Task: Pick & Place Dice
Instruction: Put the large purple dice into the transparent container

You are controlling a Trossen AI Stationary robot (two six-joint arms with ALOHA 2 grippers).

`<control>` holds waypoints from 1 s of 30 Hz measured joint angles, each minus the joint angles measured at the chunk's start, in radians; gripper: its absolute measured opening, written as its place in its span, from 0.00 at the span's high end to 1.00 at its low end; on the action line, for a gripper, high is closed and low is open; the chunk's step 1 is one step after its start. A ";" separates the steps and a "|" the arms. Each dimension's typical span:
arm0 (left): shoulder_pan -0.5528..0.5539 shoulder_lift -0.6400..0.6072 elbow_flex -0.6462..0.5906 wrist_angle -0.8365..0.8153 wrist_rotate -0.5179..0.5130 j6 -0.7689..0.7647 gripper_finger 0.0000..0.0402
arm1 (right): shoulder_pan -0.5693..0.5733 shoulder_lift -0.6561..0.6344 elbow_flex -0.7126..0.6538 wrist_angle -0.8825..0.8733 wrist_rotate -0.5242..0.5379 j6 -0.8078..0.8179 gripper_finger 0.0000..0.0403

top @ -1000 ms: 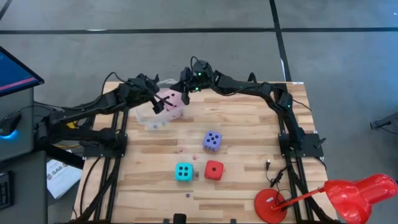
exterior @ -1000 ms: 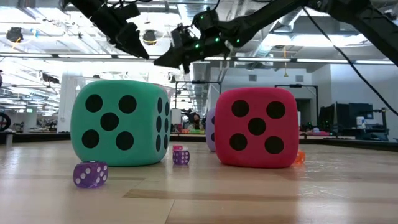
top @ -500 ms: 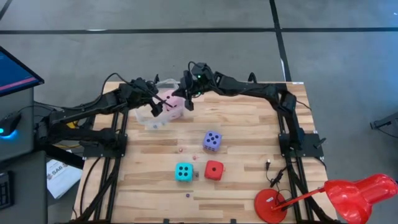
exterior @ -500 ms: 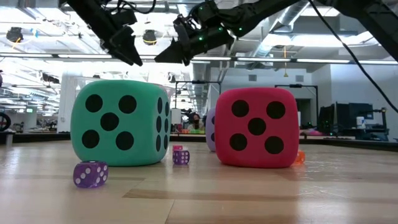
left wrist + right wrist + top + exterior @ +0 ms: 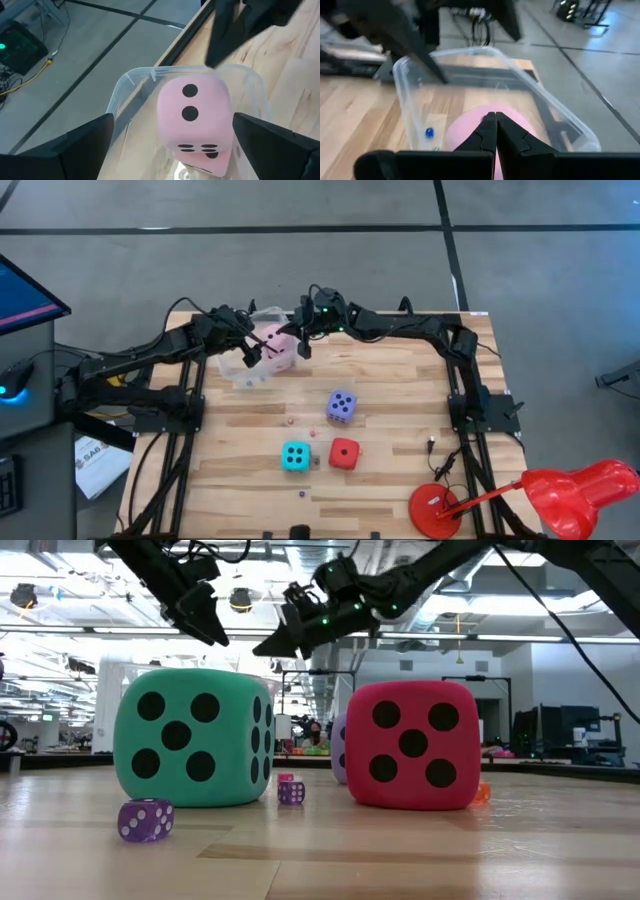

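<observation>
Pink die [image 5: 195, 122] sits inside the clear tub [image 5: 262, 352] at the far edge of the tabletop [image 5: 400, 430]. A second pink die is partly visible there, beneath the first.

Left hand [image 5: 252, 345] hovers over the tub with its fingers [image 5: 70, 150] spread wide on either side of the die, nothing held. Right hand [image 5: 303, 338] hangs just beside the tub's other side, fingers [image 5: 495, 132] clenched together, empty, tip aimed down at the pink die.

Remaining dice are well apart from both hands, nearer the front of the tabletop: cyan die [image 5: 295, 456] just beside the red die [image 5: 344, 453], violet die [image 5: 341, 406] a bit behind them.

Risks, as I read it:
- Both hands crowd the same tub, so either arm moving could clip the other.
- The tub looks light, so a finger catching its rim could tip or slide it off the far edge.
- Tiny dice [image 5: 146, 819] lie scattered near the big ones and could get nudged during the next pick.
</observation>
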 joint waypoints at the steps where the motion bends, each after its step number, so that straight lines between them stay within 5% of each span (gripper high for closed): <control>1: 0.000 0.000 0.000 0.000 0.000 0.000 0.01 | -0.005 -0.005 -0.026 0.039 0.000 0.020 1.00; 17: 0.000 0.000 0.000 0.003 0.000 0.000 0.01 | 0.016 -0.410 -0.491 0.189 0.240 -0.011 1.00; 30: 0.000 0.001 0.000 0.047 0.000 0.000 0.01 | 0.024 -0.729 -0.908 0.306 0.367 0.137 1.00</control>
